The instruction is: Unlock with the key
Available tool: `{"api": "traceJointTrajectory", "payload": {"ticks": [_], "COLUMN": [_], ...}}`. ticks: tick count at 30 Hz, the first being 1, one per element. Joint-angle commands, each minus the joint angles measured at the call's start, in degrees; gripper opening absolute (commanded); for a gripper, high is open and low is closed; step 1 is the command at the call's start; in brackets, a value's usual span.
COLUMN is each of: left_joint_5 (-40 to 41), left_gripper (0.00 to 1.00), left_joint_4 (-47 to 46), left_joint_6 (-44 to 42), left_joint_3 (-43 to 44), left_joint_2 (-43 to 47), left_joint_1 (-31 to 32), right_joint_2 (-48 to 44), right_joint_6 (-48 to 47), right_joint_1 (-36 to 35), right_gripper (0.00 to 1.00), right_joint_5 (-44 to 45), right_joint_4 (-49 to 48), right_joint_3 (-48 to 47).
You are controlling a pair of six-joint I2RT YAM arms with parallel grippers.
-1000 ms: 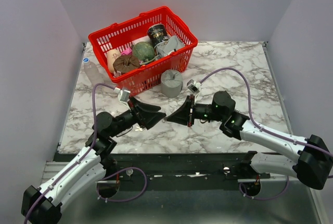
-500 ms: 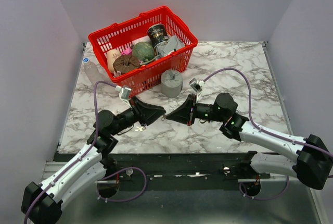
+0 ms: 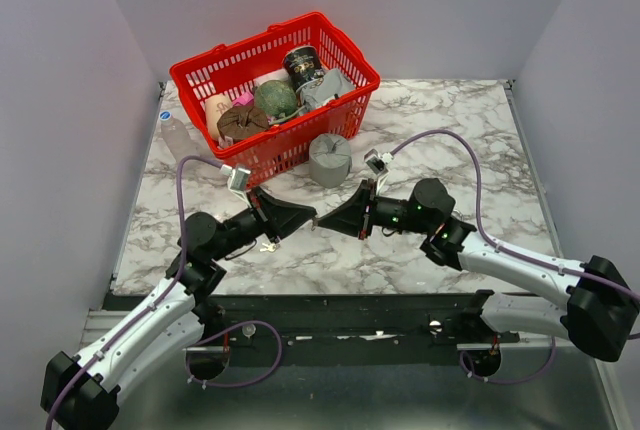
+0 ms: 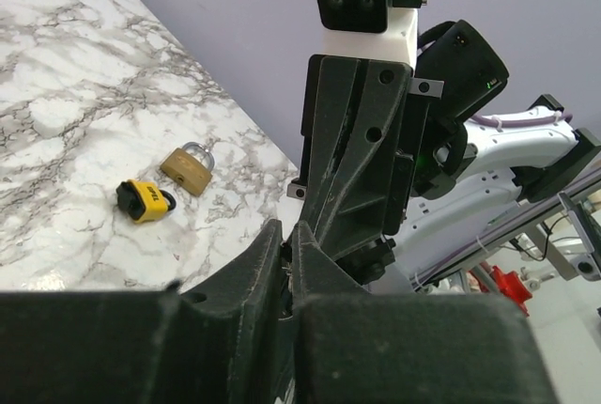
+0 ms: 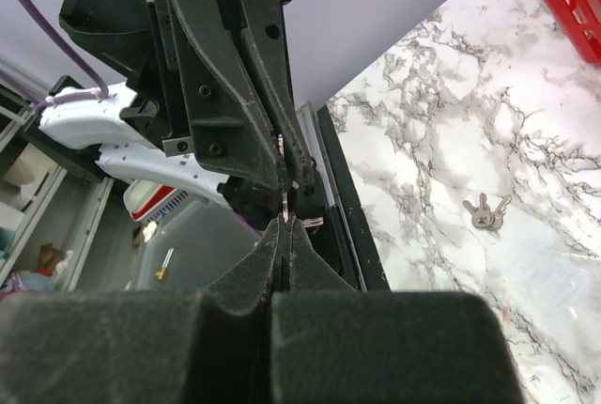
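Both grippers meet tip to tip above the table's front middle. In the right wrist view a thin metal key stands up out of my right gripper, which is shut on its lower end. The key's upper end goes in between the left arm's fingers, closed around it. From above, my left gripper and right gripper almost touch. The left wrist view shows my left gripper with only a slit between its jaws. Beyond it a brass padlock and a yellow padlock lie on the marble.
A loose bunch of keys lies on the table under the left arm. A red basket full of items stands at the back left, with a grey roll in front of it and a clear bottle to its left.
My left gripper's jaws have closed from wide open onto the key that the right gripper holds. Both arms have shifted only slightly.
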State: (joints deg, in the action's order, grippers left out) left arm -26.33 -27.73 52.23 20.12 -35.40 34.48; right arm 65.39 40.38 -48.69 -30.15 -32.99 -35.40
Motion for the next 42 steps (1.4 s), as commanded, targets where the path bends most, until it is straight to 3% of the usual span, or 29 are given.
{"api": "traceJointTrajectory", "payload": {"ticks": [1,6,10,13,16,22,42], "left_joint_5": [0.2,-2.0,-6.0,-11.0,-13.7,-17.0,-18.2], "left_gripper": [0.00,0.00,0.00,0.00,0.00,0.00,0.00], "left_joint_4": [-1.3,3.4,10.1,14.1,16.0,18.3,18.4], "left_joint_6": [-0.1,-4.3,-9.3,-12.4,-14.1,-16.3,-17.4], "left_joint_3": [0.4,2.3,5.9,8.5,10.0,11.7,12.4], "left_joint_2": [0.9,1.0,0.9,-0.3,-1.0,-2.8,-4.6], "left_joint_1": [0.0,0.0,-0.1,0.0,-0.1,0.0,-0.1], "right_joint_2": [1.0,-0.1,-3.7,-5.8,-6.4,-5.2,-1.1], "right_joint_6": [-0.3,-3.4,-8.0,-11.5,-13.9,-14.3,-15.4], "right_joint_1": [-0.2,0.4,1.0,1.0,1.0,0.8,-0.4], "right_gripper": [0.01,0.04,0.30,0.43,0.49,0.52,0.50], "right_joint_5": [1.7,1.8,0.5,-1.9,-4.8,-9.9,-9.9], "right_joint_4": [-0.5,3.7,8.4,10.1,11.5,9.6,10.0], "right_joint_3": [0.3,-0.8,-1.1,-1.3,-1.9,-2.7,-4.2]}}
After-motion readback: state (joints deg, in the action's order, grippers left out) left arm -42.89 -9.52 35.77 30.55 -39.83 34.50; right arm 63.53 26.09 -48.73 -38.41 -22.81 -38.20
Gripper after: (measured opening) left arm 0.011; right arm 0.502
